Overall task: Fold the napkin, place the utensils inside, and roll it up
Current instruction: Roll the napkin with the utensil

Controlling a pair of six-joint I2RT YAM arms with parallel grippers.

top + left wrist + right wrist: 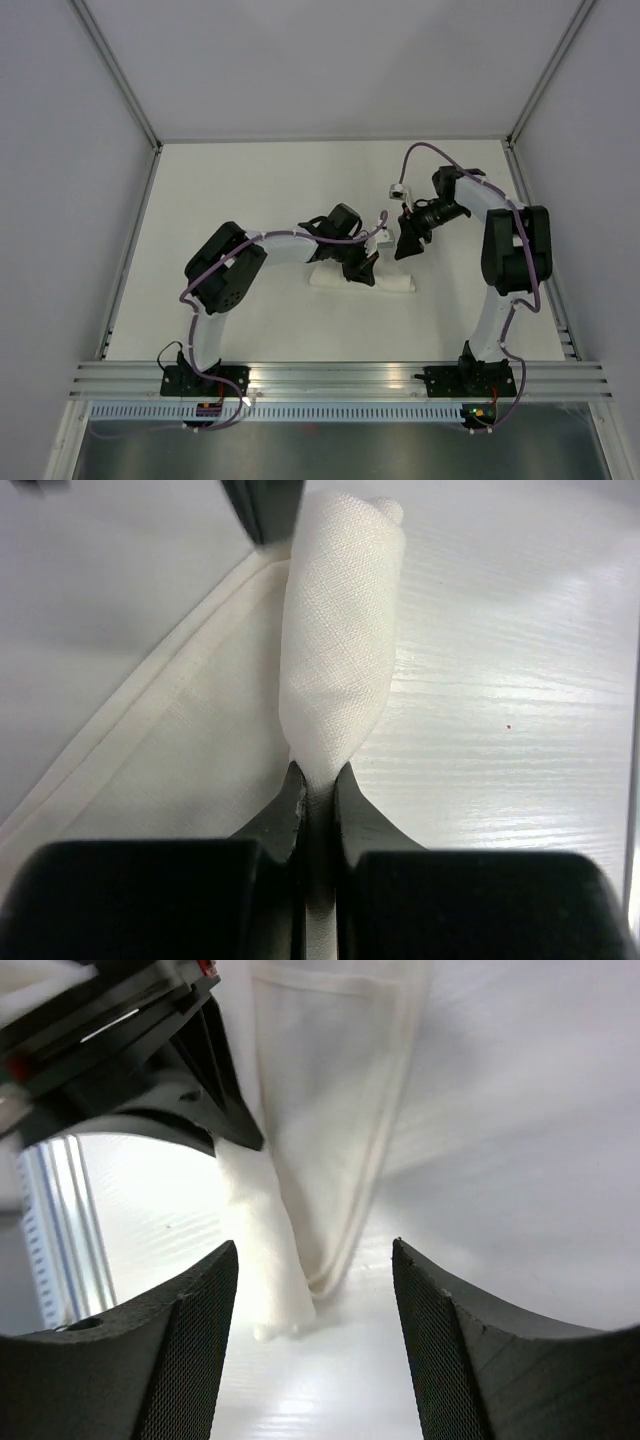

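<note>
Cream tabletop [250, 190], left gripper [320, 782] pinching napkin [340, 630] seen wrist-side and from above, right gripper [315, 1250] agape

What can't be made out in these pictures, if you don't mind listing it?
No utensils show in any view; whether the napkin wraps them cannot be told.
Top view: the left fingers cover the napkin's middle.
Right wrist view: top edge cuts off the napkin.

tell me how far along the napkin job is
Done: the napkin is folded and partly rolled into a narrow bundle. In hand: the left end effector pinches its middle; the right end effector is open, near it. Left: finishing the roll. No utensils show; whether they are inside, I cannot tell.
</note>
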